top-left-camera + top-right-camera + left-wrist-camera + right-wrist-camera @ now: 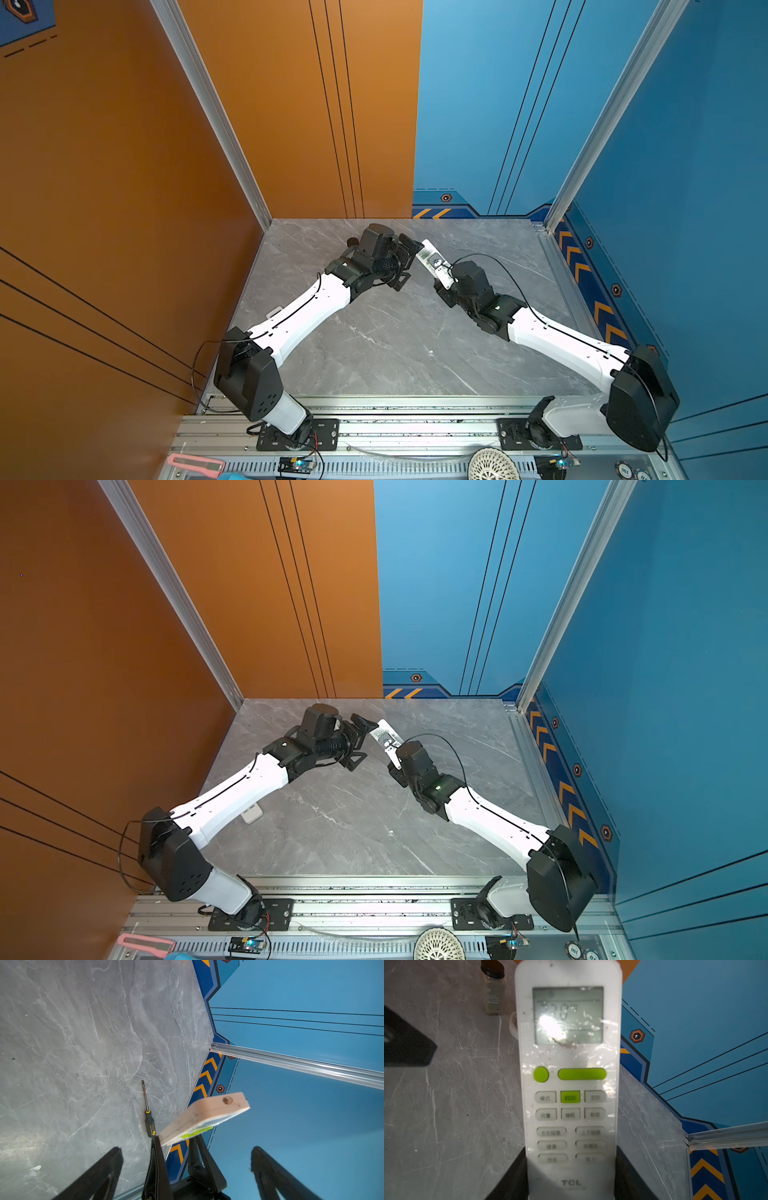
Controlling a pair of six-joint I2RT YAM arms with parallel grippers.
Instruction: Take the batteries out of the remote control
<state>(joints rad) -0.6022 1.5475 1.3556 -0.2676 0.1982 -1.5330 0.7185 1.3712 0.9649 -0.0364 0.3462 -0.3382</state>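
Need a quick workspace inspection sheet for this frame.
Surface: grey marble tabletop, scuffed.
Job's things: remote control held off the tabletop; batteries not seen.
Clutter: screwdriver, pepper jar, tape roll on the tabletop.
Claws: left claw open beside the remote control's display end; right claw shut on its logo end.
Cables: black cable loops over the right wrist.
Surroundings: orange wall, blue wall.

The tabletop (395,353) looks like grey veined stone, smooth with a dull sheen. The remote (569,1059) is white plastic (wrinkled glossy film over its face). The screwdriver (148,1111) has a bare metal shaft and a textured black-and-yellow handle.
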